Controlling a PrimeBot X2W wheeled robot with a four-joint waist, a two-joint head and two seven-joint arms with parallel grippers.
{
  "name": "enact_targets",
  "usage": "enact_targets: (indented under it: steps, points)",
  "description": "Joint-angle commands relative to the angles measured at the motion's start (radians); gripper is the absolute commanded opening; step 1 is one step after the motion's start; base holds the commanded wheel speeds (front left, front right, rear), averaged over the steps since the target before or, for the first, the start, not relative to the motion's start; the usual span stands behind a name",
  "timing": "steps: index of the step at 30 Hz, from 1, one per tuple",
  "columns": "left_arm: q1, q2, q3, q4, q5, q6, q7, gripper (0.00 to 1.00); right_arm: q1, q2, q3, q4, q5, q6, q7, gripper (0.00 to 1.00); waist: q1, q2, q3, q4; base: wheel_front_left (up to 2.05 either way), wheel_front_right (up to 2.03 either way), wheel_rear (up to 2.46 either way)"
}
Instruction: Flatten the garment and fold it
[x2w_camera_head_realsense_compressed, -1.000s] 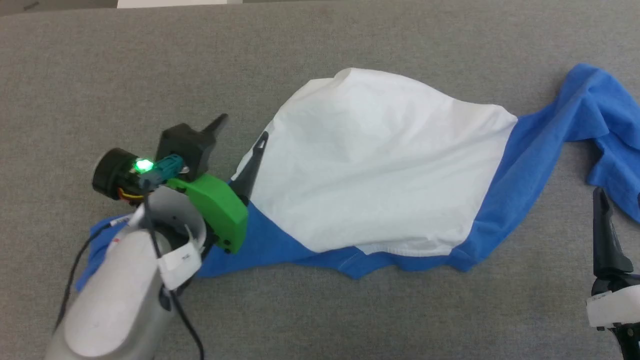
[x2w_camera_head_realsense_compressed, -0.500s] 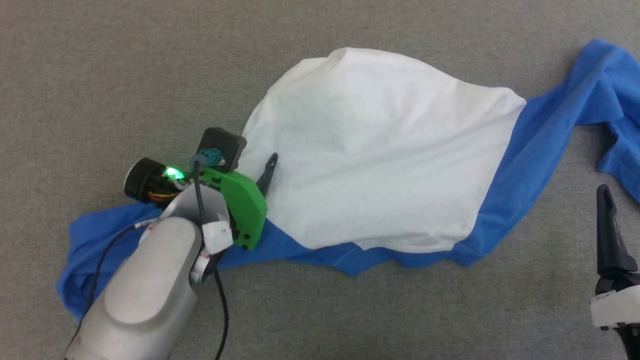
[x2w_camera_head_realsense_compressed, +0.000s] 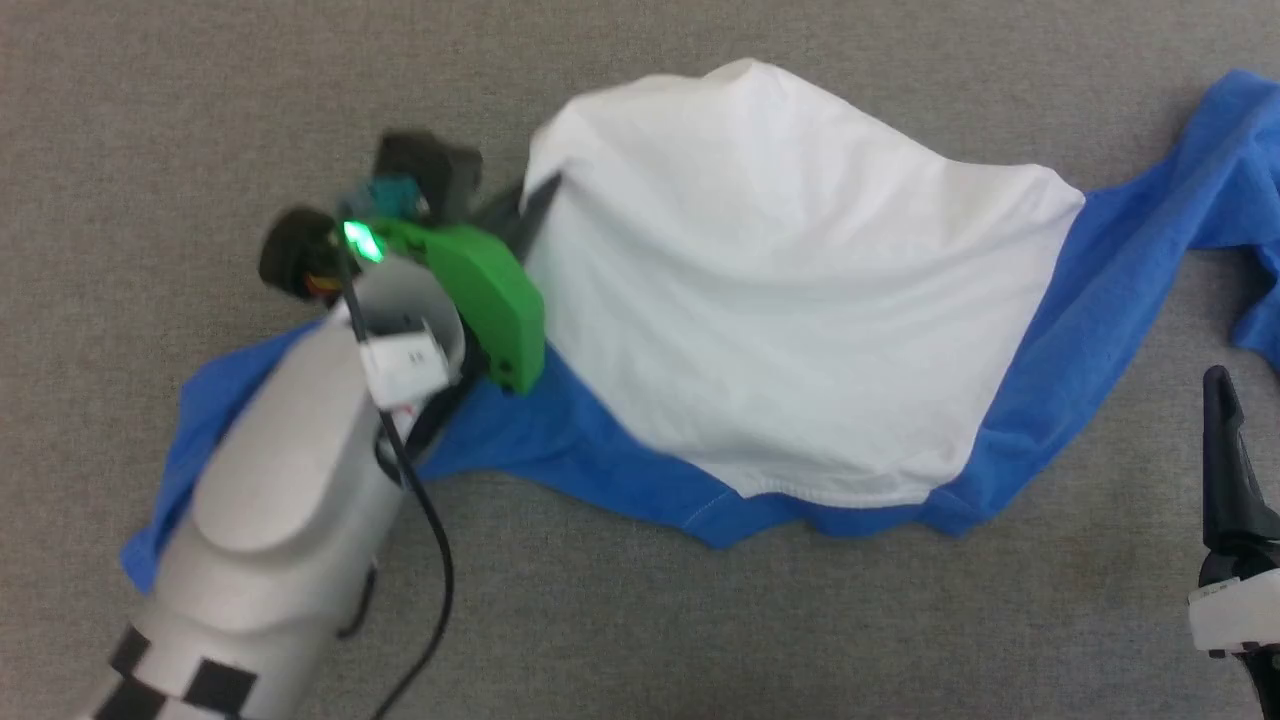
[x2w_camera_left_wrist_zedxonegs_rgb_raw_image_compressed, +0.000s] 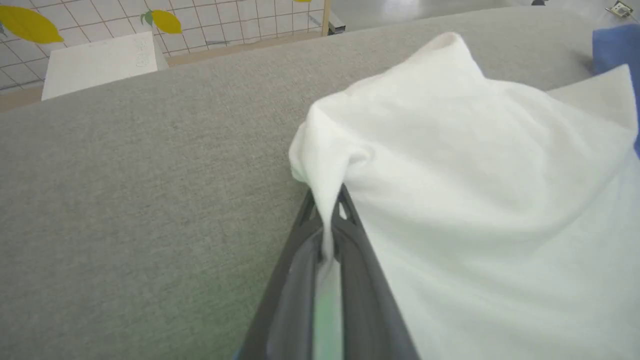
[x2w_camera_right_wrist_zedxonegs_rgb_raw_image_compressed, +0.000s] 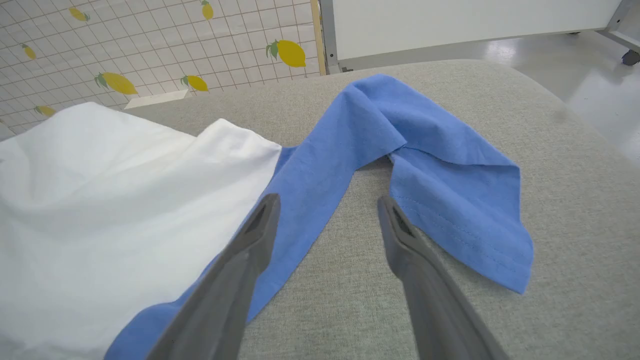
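Under everything, a grey woven table (x2w_camera_head_realsense_compressed: 700, 640), reaching every edge of the head view. Across it, from lower left to upper right, the shirt (x2w_camera_head_realsense_compressed: 780, 290): white body humped and creased in the centre, left sleeve (x2w_camera_head_realsense_compressed: 200, 420) bunched at the lower left beneath the pale forearm (x2w_camera_head_realsense_compressed: 290, 500), right sleeve (x2w_camera_head_realsense_compressed: 1230, 170) trailing off the upper right and, in the right wrist view, doubled back on itself (x2w_camera_right_wrist_zedxonegs_rgb_raw_image_compressed: 440, 175). Not flat yet, and no fold begun. At the upper left corner of the white body, the left gripper (x2w_camera_head_realsense_compressed: 530, 205), changed within the last second: then spread wide, one finger on either side of the white edge; now pressed together with that edge pinched between, plain in the left wrist view, with a tuck of white cloth (x2w_camera_left_wrist_zedxonegs_rgb_raw_image_compressed: 320, 160) standing up out of the closed tips. Sits higher in the frame than half a second ago too, with the edge carried along and a peak raised at the top of the body. At the lower right edge, the right gripper (x2w_camera_head_realsense_compressed: 1222, 440), as before: fingers well apart in its own view (x2w_camera_right_wrist_zedxonegs_rgb_raw_image_compressed: 327, 202), over bare table just beside the doubled sleeve, holding nothing. Means, most likely, a brief grasp and spreading under way: a quick pull on this edge, soon let go, to draw the hump flat, then both sleeves to straighten. Thin cloth, small bite; liable to slip under a hard tug.
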Motion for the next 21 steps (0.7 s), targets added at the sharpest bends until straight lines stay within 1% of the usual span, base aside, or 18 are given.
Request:
enact_targets:
  steps: [1, 5, 7, 9, 10, 11, 13, 17, 21]
  points:
    - [-0.055, 0.019, 0.015, -0.011, 0.001, -0.006, 0.017, 0.00, -0.019, 0.001, 0.004, -0.007, -0.006, -0.002, -0.001, 1.00, 0.0000, -0.0001, 0.018, 0.004, 0.00, 0.00, 0.00]
    - [-0.145, 0.049, 0.056, 0.015, 0.001, 0.011, 0.045, 0.00, -0.038, 0.001, 0.022, -0.004, -0.002, -0.002, -0.007, 1.00, 0.0000, -0.0001, 0.055, -0.008, 0.00, 0.00, 0.00]
    - [-0.177, 0.048, 0.082, 0.052, -0.002, 0.032, 0.030, 0.00, -0.048, 0.001, 0.027, 0.003, 0.001, -0.002, -0.013, 1.00, 0.0000, -0.0001, 0.071, -0.017, 0.00, 0.00, 0.00]
    - [-0.197, 0.052, 0.088, 0.095, 0.010, 0.046, 0.016, 0.00, -0.056, 0.001, 0.033, 0.013, 0.002, -0.002, -0.018, 1.00, 0.0000, -0.0001, 0.085, -0.028, 0.00, 0.00, 0.00]
    - [-0.202, 0.050, 0.088, 0.119, 0.014, 0.052, 0.011, 0.60, -0.060, 0.001, 0.037, 0.019, 0.003, -0.002, -0.022, 1.00, 0.0000, -0.0001, 0.090, -0.033, 0.00, 0.00, 0.00]
    - [-0.205, 0.049, 0.088, 0.136, 0.017, 0.056, 0.003, 1.00, -0.063, 0.001, 0.039, 0.024, 0.005, -0.002, -0.025, 1.00, 0.0000, -0.0001, 0.093, -0.038, 0.00, 0.00, 0.00]
    - [-0.209, 0.040, 0.090, 0.157, 0.023, 0.064, -0.033, 1.00, -0.068, 0.001, 0.039, 0.035, 0.008, -0.002, -0.032, 1.00, 0.0000, -0.0001, 0.095, -0.043, 0.00, 0.00, 0.00]
    - [-0.203, 0.020, 0.084, 0.166, 0.019, 0.051, -0.096, 1.00, -0.070, 0.001, 0.036, 0.055, 0.007, -0.002, -0.042, 1.00, 0.0000, -0.0001, 0.081, -0.041, 0.00, 0.00, 0.00]
    - [-0.180, 0.008, 0.082, 0.104, 0.030, 0.047, -0.202, 1.00, -0.068, 0.001, 0.036, 0.066, 0.004, -0.002, -0.047, 1.00, 0.0000, -0.0001, 0.039, -0.029, 0.00, 0.00, 0.00]
